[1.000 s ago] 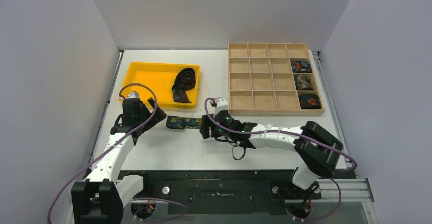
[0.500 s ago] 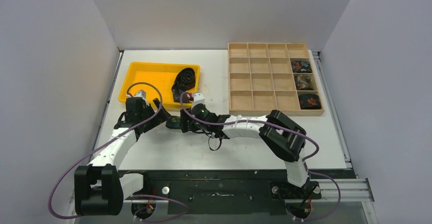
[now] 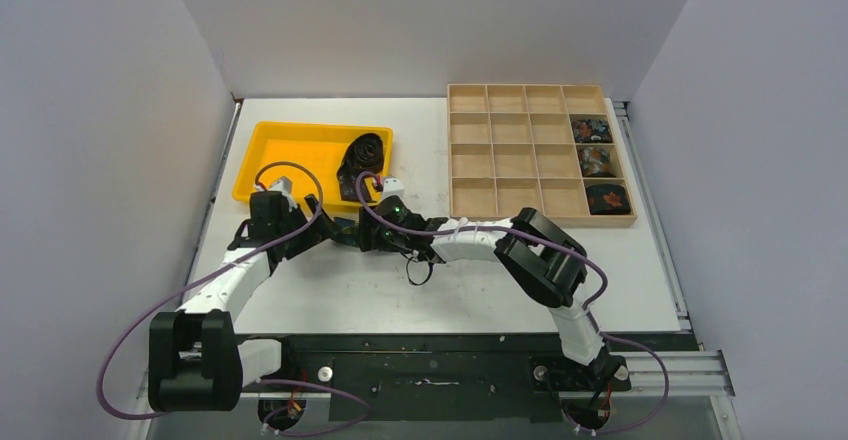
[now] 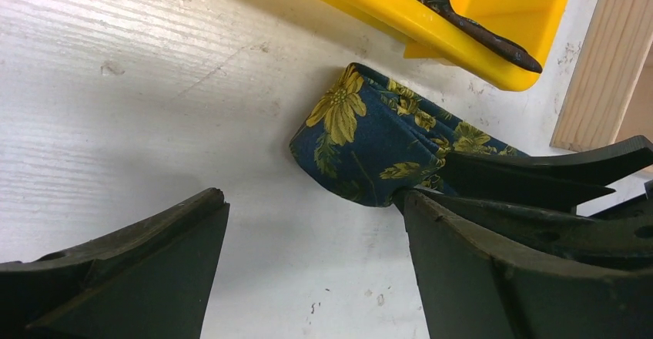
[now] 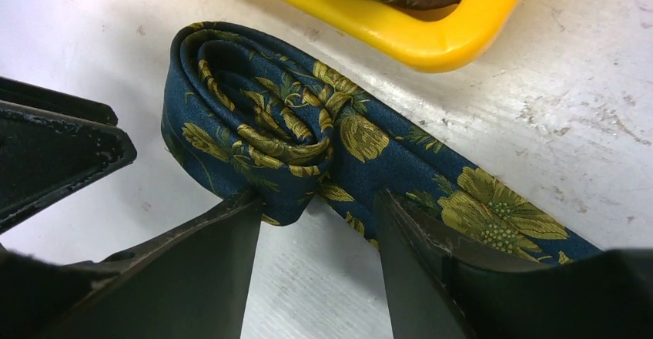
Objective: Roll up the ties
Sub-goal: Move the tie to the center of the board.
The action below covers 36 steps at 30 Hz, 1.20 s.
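A navy tie [image 5: 262,115] with yellow flowers lies on the white table, its left end wound into a loose coil and the rest running off flat to the right. My right gripper [image 5: 317,200] is open, with one fingertip at the coil's near edge, the other at the flat part of the tie, and some of the tie between them. My left gripper [image 4: 312,198] is open just left of the tie [image 4: 370,142], with nothing between its fingers. In the top view the two grippers [image 3: 305,228] [image 3: 352,232] meet over the tie and hide most of it. A black tie [image 3: 360,160] lies loosely coiled in the yellow tray [image 3: 300,130].
The yellow tray's corner [image 5: 416,38] sits just beyond the navy tie. A wooden compartment box [image 3: 520,87] stands at the back right, with rolled ties [image 3: 591,128] in three cells of its right column. Its edge [image 4: 608,54] shows in the left wrist view.
My right arm has swept left along the tie, which was already coiled at its left end. Both grippers have narrowed somewhat. The left gripper has edged toward the tie.
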### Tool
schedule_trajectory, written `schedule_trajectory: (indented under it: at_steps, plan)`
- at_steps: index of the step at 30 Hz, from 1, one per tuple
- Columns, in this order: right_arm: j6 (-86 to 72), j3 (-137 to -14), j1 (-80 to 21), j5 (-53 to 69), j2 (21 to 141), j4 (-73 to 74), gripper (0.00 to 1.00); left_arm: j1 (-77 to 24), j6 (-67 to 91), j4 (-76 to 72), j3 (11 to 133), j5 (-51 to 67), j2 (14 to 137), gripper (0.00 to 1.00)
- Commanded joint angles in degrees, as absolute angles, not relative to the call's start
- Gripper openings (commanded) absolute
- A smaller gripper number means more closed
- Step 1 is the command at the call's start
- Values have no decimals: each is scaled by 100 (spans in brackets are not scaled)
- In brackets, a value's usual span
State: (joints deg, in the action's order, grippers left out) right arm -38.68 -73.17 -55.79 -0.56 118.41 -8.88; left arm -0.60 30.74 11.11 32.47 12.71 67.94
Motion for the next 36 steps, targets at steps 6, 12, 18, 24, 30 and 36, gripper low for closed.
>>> schedule_trajectory:
  at_steps: [6, 12, 18, 24, 30, 36]
  plan:
    - [-4020, -7094, -5398, 260, 11806, -1258, 56, -34, 3045, 532, 3273, 1462, 6989, 80]
    - [-3914, -6900, -5397, 261, 11460, -1369, 64, -28, 3127, 493, 3281, 1257, 6823, 80]
    - [-3639, -6798, -5398, 18, 11036, -1221, 67, -30, 3212, 258, 3413, 1207, 6900, 79]
    - [-3666, -6644, -5375, -269, 10978, -1161, 66, -96, 3386, 81, 3504, 1353, 7174, 77]
    - [-3918, -6171, -5188, -227, 10895, -1316, 66, -275, 3508, -258, 3375, 1389, 7211, 76]
    - [-3981, -5417, -5028, -307, 10463, -1334, 66, -372, 3569, -287, 3160, 1395, 6910, 76]
